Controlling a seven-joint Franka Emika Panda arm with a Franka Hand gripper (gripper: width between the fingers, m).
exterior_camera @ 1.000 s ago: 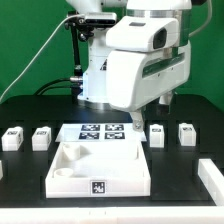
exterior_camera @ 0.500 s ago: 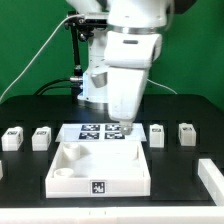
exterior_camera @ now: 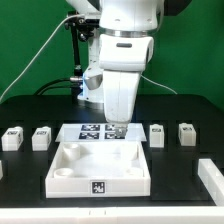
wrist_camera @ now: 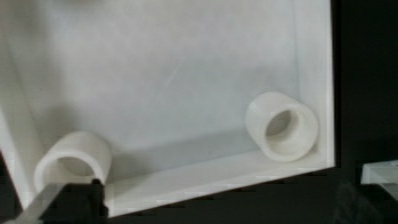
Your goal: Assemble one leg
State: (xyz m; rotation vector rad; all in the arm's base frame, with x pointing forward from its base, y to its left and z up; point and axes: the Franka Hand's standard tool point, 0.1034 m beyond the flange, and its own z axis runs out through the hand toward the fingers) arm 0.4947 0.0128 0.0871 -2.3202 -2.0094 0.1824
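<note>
Four small white legs stand in a row on the black table: two at the exterior view's left point(exterior_camera: 12, 137) point(exterior_camera: 42, 137) and two at its right point(exterior_camera: 157, 134) point(exterior_camera: 187, 132). The big white panel point(exterior_camera: 98, 170) lies in front, and the wrist view shows two of its round sockets point(wrist_camera: 279, 124) point(wrist_camera: 75, 158). My gripper point(exterior_camera: 117, 128) hangs low over the panel's far edge, near the marker board point(exterior_camera: 92, 132). It holds nothing. Two dark fingers show at the wrist view's edge, so the jaws look spread.
Another white part point(exterior_camera: 211, 176) lies at the front of the exterior view's right. The robot base and cables stand behind the marker board. A pale block point(wrist_camera: 381, 173) shows at the wrist view's edge.
The arm has swung toward the exterior view's left and turned. The gripper moved from beside the right-hand legs to the panel's far edge.
</note>
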